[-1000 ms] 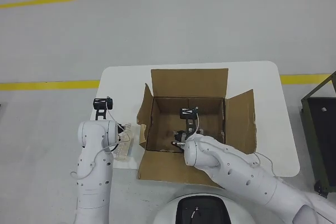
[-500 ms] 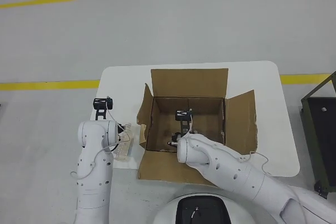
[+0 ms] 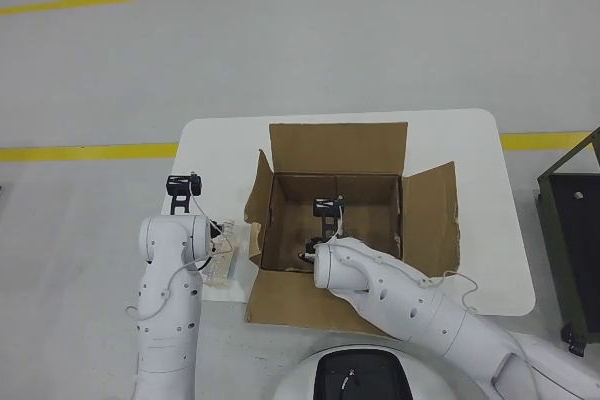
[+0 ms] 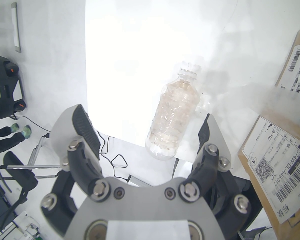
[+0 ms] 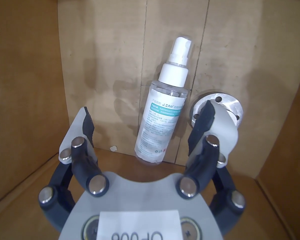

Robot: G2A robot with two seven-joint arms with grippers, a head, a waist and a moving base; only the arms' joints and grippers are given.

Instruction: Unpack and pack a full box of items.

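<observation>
Top view: an open brown cardboard box (image 3: 338,148) with its flaps spread stands on the white tabletop (image 3: 460,140). The right arm goes down into the box, and the right end effector (image 3: 313,250) is low inside it, near the robot-side wall. A clear, crumpled plastic water bottle (image 3: 223,264) lies on the tabletop just beside the box's left flap, under the left arm's wrist.

Left wrist view: the left end effector (image 4: 142,114) is released, its two dark-padded fingers (image 4: 86,126) spread wide above the tabletop (image 4: 150,38). The plastic water bottle (image 4: 173,118) lies on its side between them, closer to one finger, and I cannot tell whether it touches that finger. The labelled outside of the cardboard box (image 4: 277,163) is near.

Right wrist view: the right end effector (image 5: 147,109) is released too, fingers apart inside the cardboard box (image 5: 27,76). A clear spray bottle with a white pump top and a printed label (image 5: 162,116) lies on the box floor between the fingers. A round silver metal disc with holes (image 5: 225,104) sits just beside the spray bottle, partly behind one finger.
</observation>
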